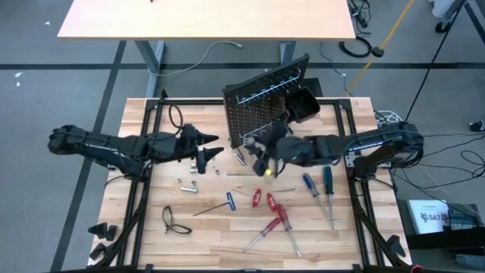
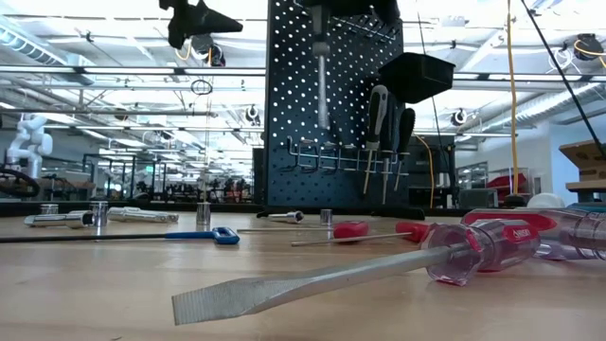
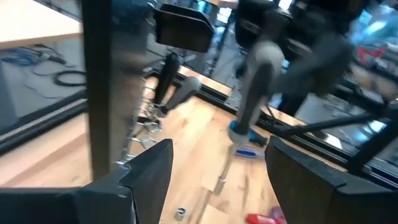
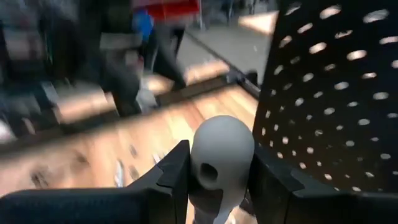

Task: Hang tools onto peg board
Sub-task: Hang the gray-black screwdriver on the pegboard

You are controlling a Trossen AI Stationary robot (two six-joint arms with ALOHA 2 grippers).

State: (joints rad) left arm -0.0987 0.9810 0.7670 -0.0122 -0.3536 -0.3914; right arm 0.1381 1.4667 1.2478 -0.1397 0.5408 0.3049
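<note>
The black peg board stands upright at the table's far middle, with a silver hook rail and a black bin. One black-handled and one grey-handled screwdriver hang on its rail. My right gripper is in front of the board, shut on a grey-handled screwdriver. My left gripper is open and empty, left of the board and above the table. On the table lie a blue T-handle key, red screwdrivers, blue and dark screwdrivers and small silver bits. My right gripper pinches the screwdriver's grey handle between its two fingers, near the rounded butt end. The fingers lie across the handle. The screwdriver hangs upright, shaft down, clear of the table and close in front of the board's face.
A black cable loop lies at the near left. A large red-handled flat screwdriver lies at the table's near side. Black frame rails run along both table sides. Another tan table stands beyond the far edge.
</note>
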